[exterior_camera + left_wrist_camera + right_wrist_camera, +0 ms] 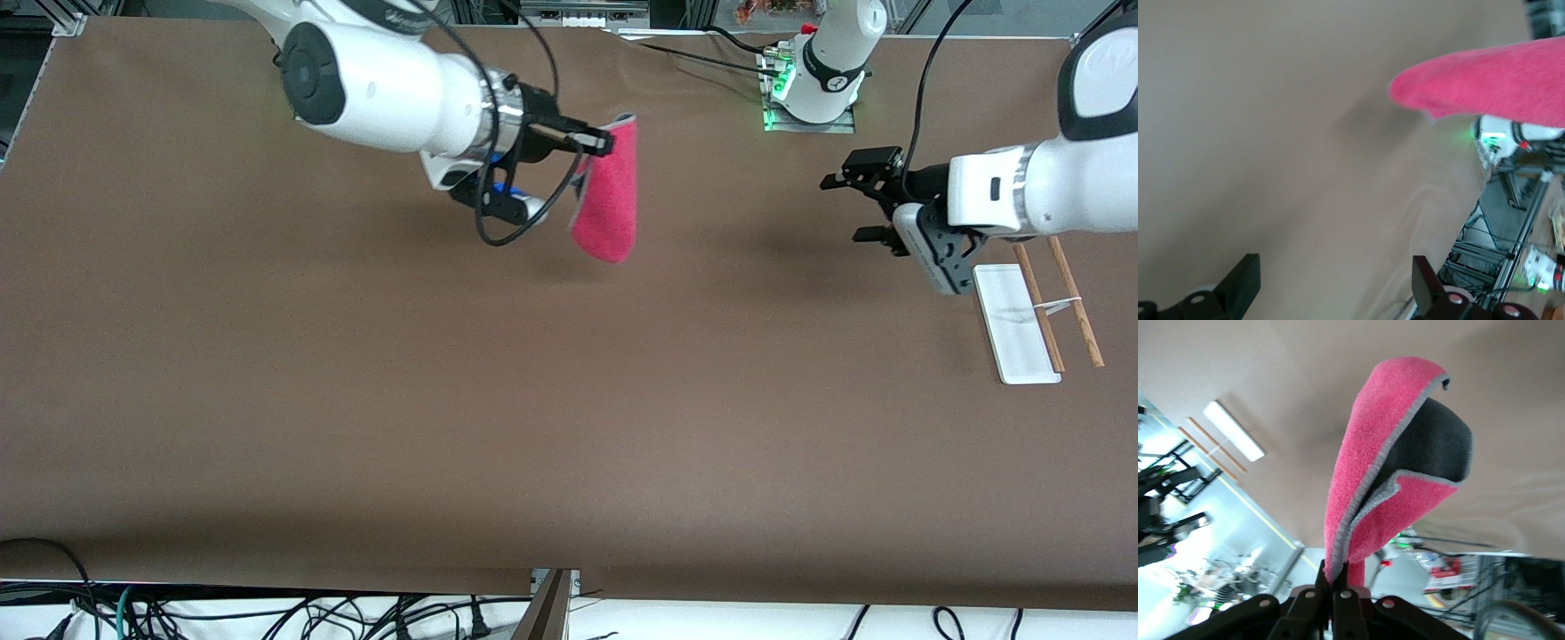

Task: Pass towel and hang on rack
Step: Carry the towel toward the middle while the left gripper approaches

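Pink fuzzy towel (607, 197) is pinched by its top edge in the right gripper (594, 142), hanging free w/ table below. Left gripper (855, 206), fingers spread, is best closed on a loose edge, approx. level w/ the pinch. Rack (1038, 313) sits by the left wrist.

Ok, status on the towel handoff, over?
Right gripper shut on towel, held up over mid-table. Left gripper open, empty, above the table beside the rack. Open table between them, nothing in the way.

We note a bright pink-red fuzzy towel (610, 200) with thin grey trim and a dark grey underside. The rack (1036, 313) pairs a white flat base with brown wooden rods on a plain brown table (356, 400).
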You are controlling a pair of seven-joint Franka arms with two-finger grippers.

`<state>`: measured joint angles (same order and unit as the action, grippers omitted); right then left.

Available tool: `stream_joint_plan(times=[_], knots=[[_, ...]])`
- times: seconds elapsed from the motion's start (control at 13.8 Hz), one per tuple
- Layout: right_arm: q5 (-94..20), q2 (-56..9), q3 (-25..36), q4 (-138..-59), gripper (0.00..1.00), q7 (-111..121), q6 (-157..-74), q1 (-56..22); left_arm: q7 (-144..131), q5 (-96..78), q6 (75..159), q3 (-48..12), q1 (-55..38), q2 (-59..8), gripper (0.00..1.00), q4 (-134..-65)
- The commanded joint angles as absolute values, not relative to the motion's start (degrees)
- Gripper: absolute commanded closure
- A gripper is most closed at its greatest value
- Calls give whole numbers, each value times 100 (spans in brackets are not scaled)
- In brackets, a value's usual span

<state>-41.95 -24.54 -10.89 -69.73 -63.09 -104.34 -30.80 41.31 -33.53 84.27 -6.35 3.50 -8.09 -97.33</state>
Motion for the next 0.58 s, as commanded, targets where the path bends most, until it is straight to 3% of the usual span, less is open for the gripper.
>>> stream_joint_plan(times=[0.0, 0.51], knots=[[-4298, -2628, -1292, -6785, 100, -6758, -10774, -3076, 5733, -4058, 8945, -677, 396, -782, 0, -10447], [-4254, -2637, -1283, -6785, 100, -7127, -11074, -3331, 9252, -5948, 10281, -1088, 272, -747, 0, -11723]])
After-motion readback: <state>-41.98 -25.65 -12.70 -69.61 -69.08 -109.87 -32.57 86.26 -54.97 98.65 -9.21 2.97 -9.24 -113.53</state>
